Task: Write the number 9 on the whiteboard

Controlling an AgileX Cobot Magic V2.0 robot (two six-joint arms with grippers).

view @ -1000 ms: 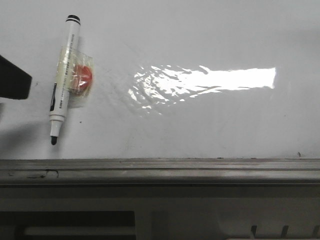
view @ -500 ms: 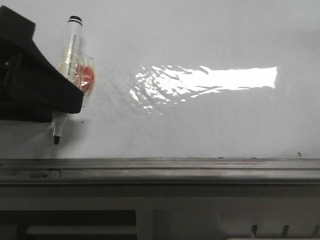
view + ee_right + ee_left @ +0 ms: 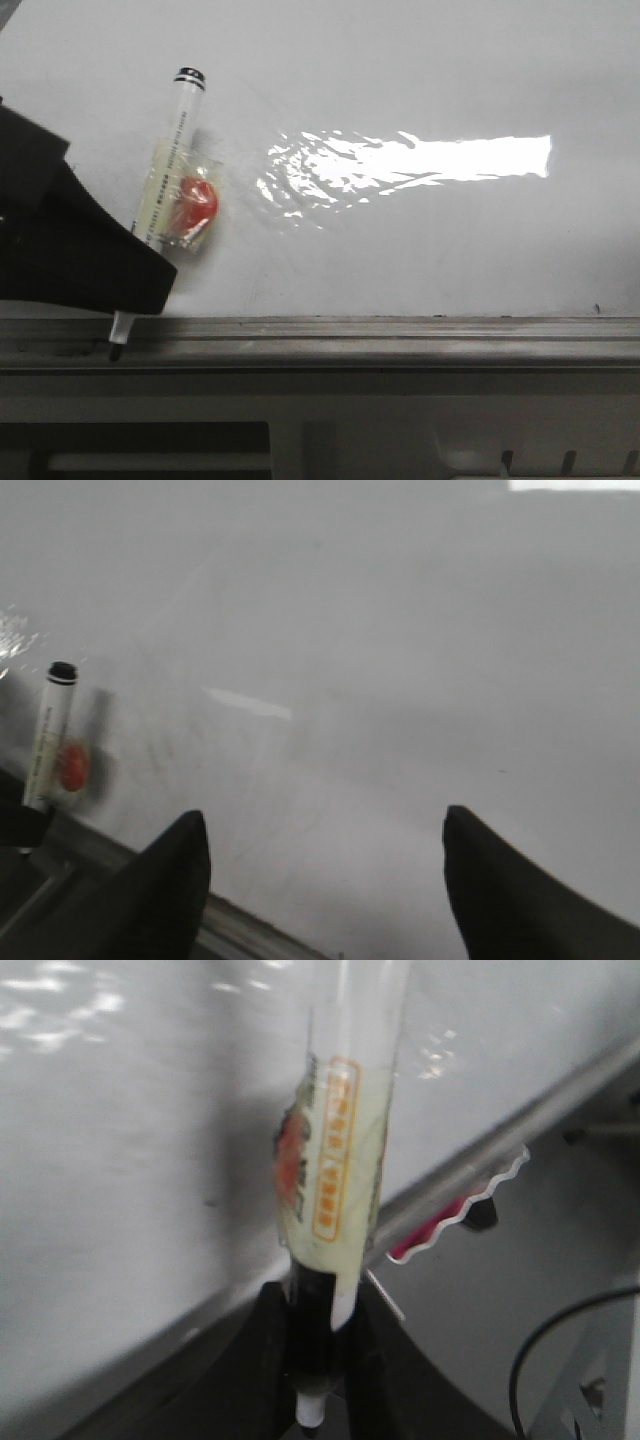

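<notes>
nearest the camera, the left gripper (image 3: 120,300) pinches the lower barrel of the marker (image 3: 170,170), whose tip (image 3: 117,337) hangs over the grey rail (image 3: 400,335) and not over writing surface. the right gripper (image 3: 325,870) hovers spread and empty, so this looks like the pickup step. beyond, the whiteboard (image 3: 420,250) shows no number 9 yet; next the tip needs carrying up onto blank board.

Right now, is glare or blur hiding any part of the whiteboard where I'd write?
Front view: a bright glare patch washes out the middle of the whiteboard; the rest reads clearly. Left wrist view: soft and blurred, though the marker in the left gripper is recognisable. Right wrist view: dim, hazy grey, with only a faint reflection streak; the right gripper is open.
</notes>
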